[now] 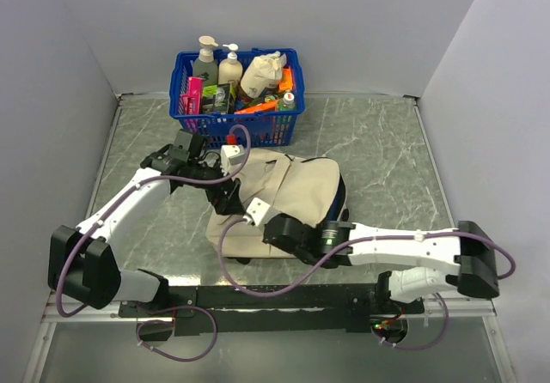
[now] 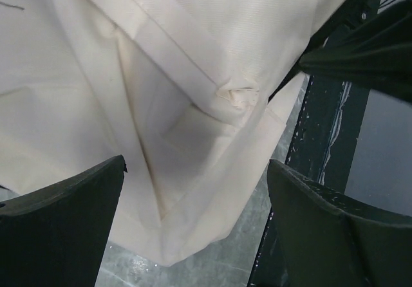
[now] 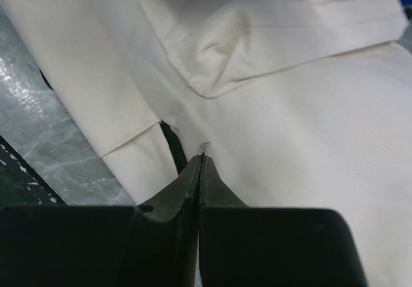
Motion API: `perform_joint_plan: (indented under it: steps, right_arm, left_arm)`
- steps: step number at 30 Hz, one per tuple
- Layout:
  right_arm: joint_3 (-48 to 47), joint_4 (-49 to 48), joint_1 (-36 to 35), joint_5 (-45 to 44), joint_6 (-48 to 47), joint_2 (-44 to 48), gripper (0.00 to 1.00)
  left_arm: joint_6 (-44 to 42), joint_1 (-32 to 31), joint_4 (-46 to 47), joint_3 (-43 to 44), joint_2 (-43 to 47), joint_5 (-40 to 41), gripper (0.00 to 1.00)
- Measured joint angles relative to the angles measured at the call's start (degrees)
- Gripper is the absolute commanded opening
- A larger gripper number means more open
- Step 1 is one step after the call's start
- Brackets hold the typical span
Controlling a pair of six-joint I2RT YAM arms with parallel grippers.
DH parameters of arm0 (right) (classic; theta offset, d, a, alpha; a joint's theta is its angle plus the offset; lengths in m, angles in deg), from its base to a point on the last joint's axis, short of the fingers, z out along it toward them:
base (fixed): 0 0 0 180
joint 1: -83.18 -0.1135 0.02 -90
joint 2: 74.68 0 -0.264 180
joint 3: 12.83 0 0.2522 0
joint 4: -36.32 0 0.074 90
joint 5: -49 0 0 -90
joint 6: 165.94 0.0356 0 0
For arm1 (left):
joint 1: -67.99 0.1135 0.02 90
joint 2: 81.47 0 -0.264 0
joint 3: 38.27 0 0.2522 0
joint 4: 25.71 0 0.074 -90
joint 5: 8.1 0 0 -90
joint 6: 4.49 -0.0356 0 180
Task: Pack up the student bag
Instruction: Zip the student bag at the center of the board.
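If reading outward from the arm bases, meet first the right end effector (image 3: 201,165), fingers pressed tight together low over the near-left part of the student bag (image 1: 288,198), tips beside a black strip (image 3: 170,144) under a cloth fold; impossible to tell about anything caught between them. Just beyond, find the bag itself slumped flat in the middle of the grey marbled worktop (image 1: 387,160), cream cloth creased and folded, a seamed band (image 3: 309,29) lying across it. Next, at the bag's left side, note the left end effector (image 2: 196,165) spread wide, poised over folded cream fabric, nothing gripped. Farthest back, by the wall and just behind the bag, see a blue plastic basket (image 1: 236,124) crowded with pump bottles (image 1: 206,57) and packets. Expect the bag to handle as light, soft and floppy, sagging wherever unsupported, not fragile. Take hold at a doubled seam, a strap root or the zipper edge rather than on flat panel; pin one side, lift the other to open the mouth
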Motion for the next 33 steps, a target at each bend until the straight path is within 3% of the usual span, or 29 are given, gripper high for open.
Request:
perform_joint_plan:
  steps: [10,17,28,33]
  right_arm:
    - [6.3,-0.6,2.3,-0.9,7.0,12.4,0.0]
    - [9.9,-0.5,3.2,-0.2,14.2,18.0,0.0]
    - [14.1,3.3,3.5,-0.7,24.9,31.2,0.0]
    - [15.0,4.5,3.5,-1.9,28.3,33.0,0.0]
  left_arm:
    - [0.7,-12.2,4.7,-3.0,1.3,4.3,0.96]
    - [0.9,-20.7,9.7,-3.5,-1.6,12.1,0.96]
    - [-1.5,-34.4,7.8,6.0,-9.7,22.8,0.96]
    - [0.0,-36.4,5.9,10.4,-12.6,27.0,0.96]
